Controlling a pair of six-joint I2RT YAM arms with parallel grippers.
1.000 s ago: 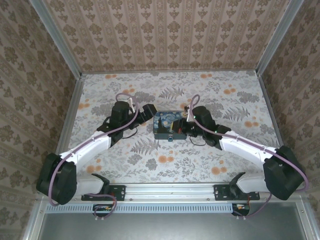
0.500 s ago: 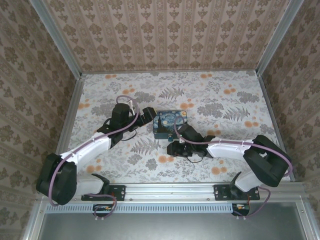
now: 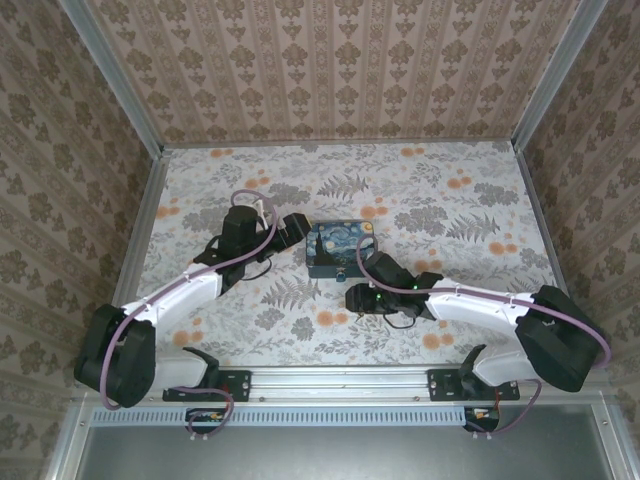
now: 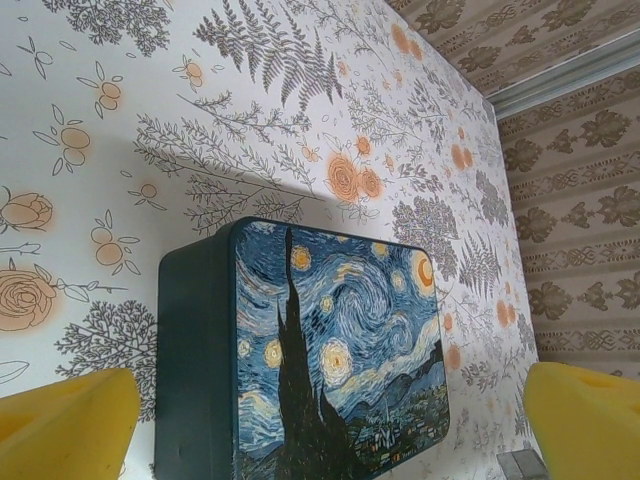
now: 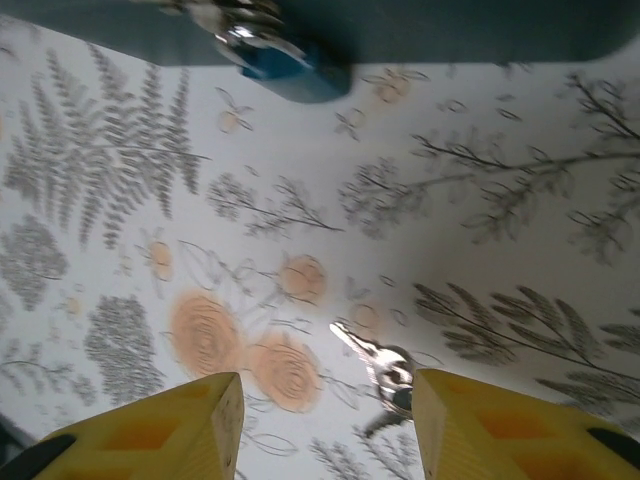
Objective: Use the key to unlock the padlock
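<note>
Blue on its body and silvery at the shackle, the small padlock (image 5: 290, 70) hangs at the front wall of a dark teal rectangular box (image 5: 450, 30), at the top edge of the right wrist view; its shackle looks closed, though that part is blurred. From above, the padlock (image 3: 343, 275) is a small bluish spot at the near edge of the box (image 3: 340, 248), whose lid carries a blue-and-yellow starry night painting.

A small silvery metal key (image 5: 385, 365) lies flat on the white tabletop printed with grey ferns and orange flowers (image 5: 480, 200), well apart from the padlock and nearer the camera. The right gripper (image 5: 325, 390) hovers low over the table with its yellow fingers (image 5: 150, 430) half open and nothing between them. The key sits in the gap, closer to the finger on the right of that view and touching neither. Seen from above, the right gripper (image 3: 352, 298) is just in front of the box, near the padlock.

The left gripper (image 3: 297, 228) sits at the left side of the box. In its wrist view the left gripper (image 4: 328, 380) also stands apart, its yellow fingers (image 4: 60, 420) on either side of the painted lid (image 4: 330, 360). They do not touch the box.
</note>
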